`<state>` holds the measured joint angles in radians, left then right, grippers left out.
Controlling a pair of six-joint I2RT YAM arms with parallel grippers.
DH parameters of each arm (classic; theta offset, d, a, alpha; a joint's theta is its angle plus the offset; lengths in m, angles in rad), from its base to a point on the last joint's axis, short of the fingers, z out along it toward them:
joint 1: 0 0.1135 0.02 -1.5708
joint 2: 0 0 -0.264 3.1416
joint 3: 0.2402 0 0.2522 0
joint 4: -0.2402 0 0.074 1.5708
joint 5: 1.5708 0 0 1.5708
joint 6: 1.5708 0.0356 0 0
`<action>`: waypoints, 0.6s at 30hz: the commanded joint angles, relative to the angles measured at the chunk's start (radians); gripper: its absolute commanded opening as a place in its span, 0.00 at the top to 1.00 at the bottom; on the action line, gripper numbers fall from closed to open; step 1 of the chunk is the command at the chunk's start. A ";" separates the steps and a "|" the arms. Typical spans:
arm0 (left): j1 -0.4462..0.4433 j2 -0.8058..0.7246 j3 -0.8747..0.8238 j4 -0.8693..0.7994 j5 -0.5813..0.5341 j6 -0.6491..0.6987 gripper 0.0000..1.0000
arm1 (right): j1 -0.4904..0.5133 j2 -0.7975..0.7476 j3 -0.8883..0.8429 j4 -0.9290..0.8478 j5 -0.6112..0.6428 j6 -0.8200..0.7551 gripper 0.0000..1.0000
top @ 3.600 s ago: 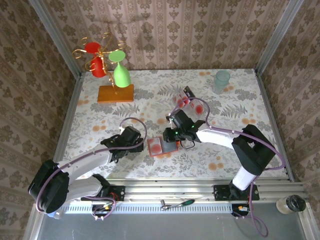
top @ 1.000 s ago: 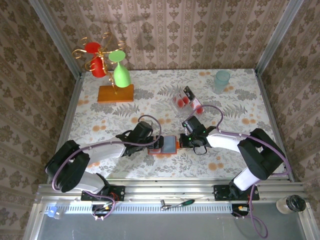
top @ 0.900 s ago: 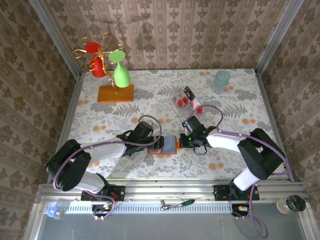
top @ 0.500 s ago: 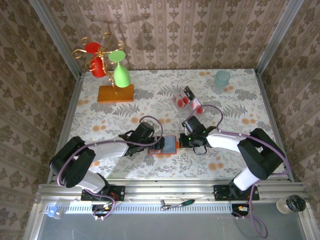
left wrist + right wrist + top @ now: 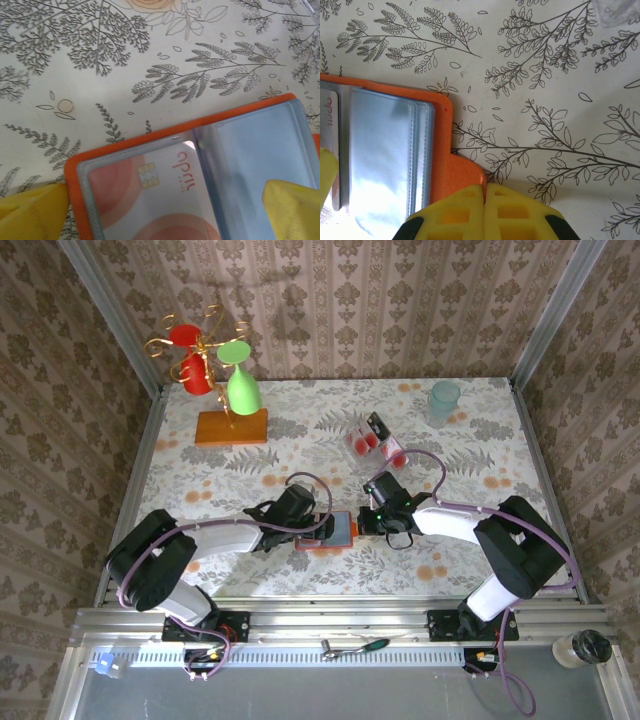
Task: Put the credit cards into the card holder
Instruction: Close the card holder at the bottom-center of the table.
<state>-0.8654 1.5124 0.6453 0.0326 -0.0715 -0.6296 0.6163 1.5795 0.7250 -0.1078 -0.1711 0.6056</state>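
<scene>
The orange card holder (image 5: 335,531) lies open on the table between my two grippers, grey clear sleeves (image 5: 385,150) up. A pale pink credit card (image 5: 160,200) with a chip sits in its left sleeve. My left gripper (image 5: 160,220) hovers open over that half, one yellow fingertip (image 5: 30,212) off the holder's left edge and the other above the right sleeve. My right gripper (image 5: 484,200) is shut on the holder's orange snap tab (image 5: 465,167) at the right edge. The remaining credit cards (image 5: 375,443), black and pink with red rounds, stand in a clear plastic rack farther back.
An orange block (image 5: 231,427) with a gold wire stand holding red and green glasses stands back left. A pale green cup (image 5: 444,400) is back right. A tool (image 5: 355,646) lies on the front rail, a jar (image 5: 580,648) at its right end.
The holder now lies open with the pink card inside; the right gripper has gone from above it to its tab. The left gripper has crept right over it during the last second.
</scene>
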 commanded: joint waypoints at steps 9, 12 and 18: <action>-0.009 -0.126 -0.018 0.046 0.068 -0.030 0.00 | 0.005 0.026 -0.002 0.017 -0.006 0.014 1.00; -0.009 -0.150 -0.045 0.117 0.101 -0.059 0.00 | 0.004 0.028 -0.004 0.017 -0.004 0.013 1.00; -0.019 -0.115 -0.075 0.302 0.166 -0.151 0.00 | 0.004 0.026 -0.006 0.016 -0.002 0.012 1.00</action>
<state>-0.8696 1.3769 0.5877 0.2066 0.0113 -0.7090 0.6159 1.5860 0.7250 -0.1047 -0.1707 0.6071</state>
